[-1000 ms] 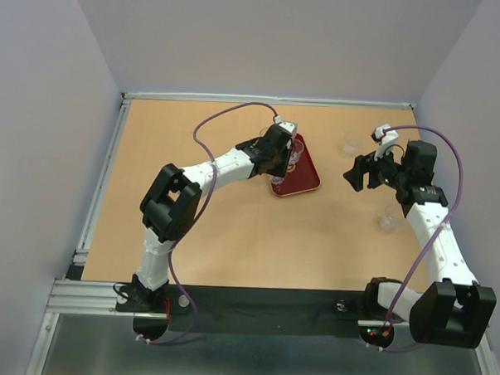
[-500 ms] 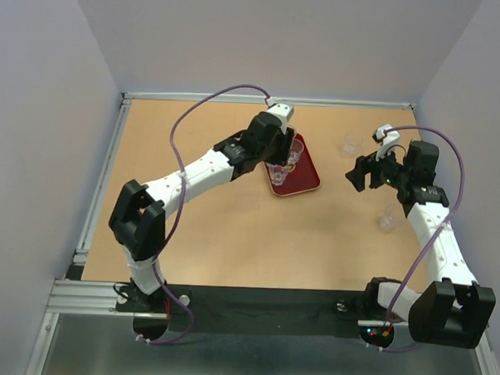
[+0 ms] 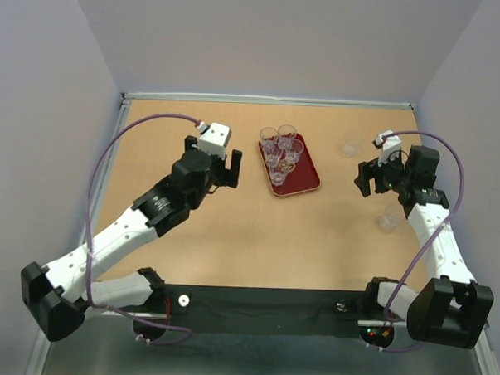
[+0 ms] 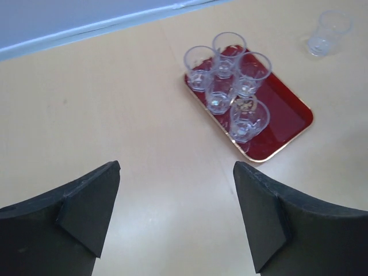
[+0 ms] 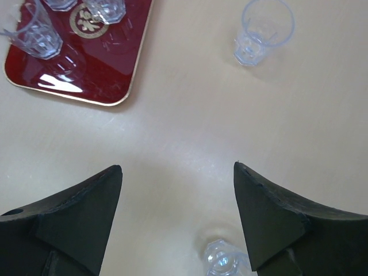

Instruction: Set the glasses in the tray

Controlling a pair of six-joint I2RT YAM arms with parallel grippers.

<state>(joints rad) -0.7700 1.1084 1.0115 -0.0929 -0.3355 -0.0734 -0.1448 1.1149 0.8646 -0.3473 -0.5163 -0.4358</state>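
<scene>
- On the worktop, overhead shows two loose glasses beside the glossy red tray; left wrist, one.
- Five faceted tumblers stand inside.
- Left end effector, right end effector: fingers apart, empty.

Bright, even overhead light; shadows on table soft, faint. White glare streak on tray, right wrist view. All views sharp; glasses low-contrast vs. table.

Five glasses crowd the far and left part of the tray, leaving its near right side bare, and open table separates it from the far loose glass and the near loose glass at right.
</scene>
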